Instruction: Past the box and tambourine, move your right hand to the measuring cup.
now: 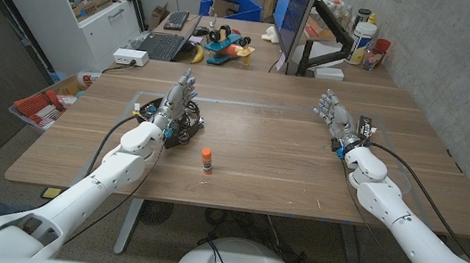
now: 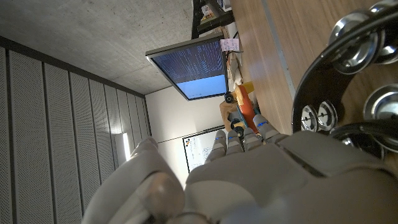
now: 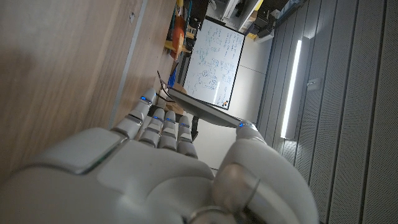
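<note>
My right hand point(image 1: 336, 117) is held level over the right side of the wooden table point(image 1: 277, 155), fingers pointing forward and slightly apart, holding nothing; its palm side fills the lower part of the right wrist view point(image 3: 168, 174). A small black box with white print point(image 1: 366, 128) lies just beside its wrist. Across the table, my left hand point(image 1: 176, 99) is raised with its fingers spread, also holding nothing. The black tambourine point(image 1: 185, 129) sits right beside it, and its metal jingles show close up in the left wrist view point(image 2: 348, 68). A faint clear shape point(image 1: 144, 102) lies left of the left hand; I cannot tell what it is.
An orange-capped glue stick point(image 1: 206, 159) stands near the table's middle front. A second desk behind carries a laptop point(image 1: 163, 46), a monitor point(image 1: 289, 17), toys point(image 1: 226, 42) and jars point(image 1: 366, 31). A white shelf point(image 1: 80, 5) stands at the left.
</note>
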Controlling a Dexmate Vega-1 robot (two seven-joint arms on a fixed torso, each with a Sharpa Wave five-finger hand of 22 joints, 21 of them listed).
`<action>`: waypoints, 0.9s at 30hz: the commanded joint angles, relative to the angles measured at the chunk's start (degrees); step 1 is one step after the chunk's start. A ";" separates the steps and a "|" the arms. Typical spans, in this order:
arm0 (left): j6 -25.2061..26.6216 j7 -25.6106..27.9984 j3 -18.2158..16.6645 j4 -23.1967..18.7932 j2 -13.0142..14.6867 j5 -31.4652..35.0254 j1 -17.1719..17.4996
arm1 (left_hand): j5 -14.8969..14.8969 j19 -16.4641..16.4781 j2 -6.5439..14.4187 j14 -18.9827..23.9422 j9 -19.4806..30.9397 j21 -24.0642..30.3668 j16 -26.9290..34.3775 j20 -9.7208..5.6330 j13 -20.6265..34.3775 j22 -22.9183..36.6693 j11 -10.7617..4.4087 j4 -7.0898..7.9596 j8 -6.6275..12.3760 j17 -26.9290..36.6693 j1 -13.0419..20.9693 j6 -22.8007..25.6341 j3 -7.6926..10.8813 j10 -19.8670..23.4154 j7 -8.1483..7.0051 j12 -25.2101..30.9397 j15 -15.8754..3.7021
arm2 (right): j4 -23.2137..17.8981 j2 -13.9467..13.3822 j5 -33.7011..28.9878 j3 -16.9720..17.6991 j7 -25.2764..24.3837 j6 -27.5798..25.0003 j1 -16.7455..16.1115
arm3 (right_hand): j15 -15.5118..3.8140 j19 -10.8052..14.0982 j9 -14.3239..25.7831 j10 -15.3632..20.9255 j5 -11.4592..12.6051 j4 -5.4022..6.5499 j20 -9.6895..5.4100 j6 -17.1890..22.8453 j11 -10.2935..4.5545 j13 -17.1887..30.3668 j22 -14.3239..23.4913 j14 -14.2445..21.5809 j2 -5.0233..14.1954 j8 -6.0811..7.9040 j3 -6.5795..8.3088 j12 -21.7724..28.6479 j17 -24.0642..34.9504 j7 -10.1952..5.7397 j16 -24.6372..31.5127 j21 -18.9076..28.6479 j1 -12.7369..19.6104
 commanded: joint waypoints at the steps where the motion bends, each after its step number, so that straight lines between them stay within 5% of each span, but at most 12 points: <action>1: 0.86 0.17 0.21 -0.72 0.19 0.29 -0.01 | 0.30 -4.09 0.09 -0.59 0.25 0.00 0.22 0.40 0.18 0.19 0.03 0.01 0.22 0.14 0.53 -0.05 0.39 -0.45 0.58 0.14 0.06 | 0.40 0.41 0.23 -0.05 0.60 0.62 0.02 | -0.14 0.42 0.24 0.32 0.42 0.02 0.10 0.62 0.15 0.28 0.27 0.52 0.04 0.13 0.38 0.22 0.07 -0.13 0.41 0.19 0.54; 14: 1.94 -0.44 0.24 -1.29 0.67 -0.12 -0.39 | 0.24 -4.11 0.27 -0.67 0.25 -0.50 0.18 0.73 0.07 0.21 0.12 -0.03 0.16 0.11 0.48 -0.03 0.33 -0.50 0.71 0.10 0.15 | -1.27 0.09 -0.24 0.17 -0.91 0.57 -0.89 | -0.43 0.17 0.25 0.83 0.46 -0.19 0.26 0.80 -0.10 0.18 0.28 0.74 0.20 -0.13 0.44 0.01 -0.31 -0.60 0.43 -0.49 0.63; 27: 3.14 -0.04 0.36 -3.09 1.76 0.62 -0.77 | 0.17 -4.15 0.48 -0.79 0.26 -0.96 0.13 0.88 -0.02 0.23 0.18 -0.06 0.11 0.10 0.44 -0.01 0.30 -0.45 0.84 0.10 0.32 | -7.20 -2.12 -1.02 1.21 -3.86 -0.56 -3.65 | -0.44 0.32 0.27 1.17 0.48 -0.40 0.36 1.19 -0.04 0.13 0.29 1.15 0.39 -0.23 0.53 -0.17 -0.62 -0.80 0.54 -0.91 0.78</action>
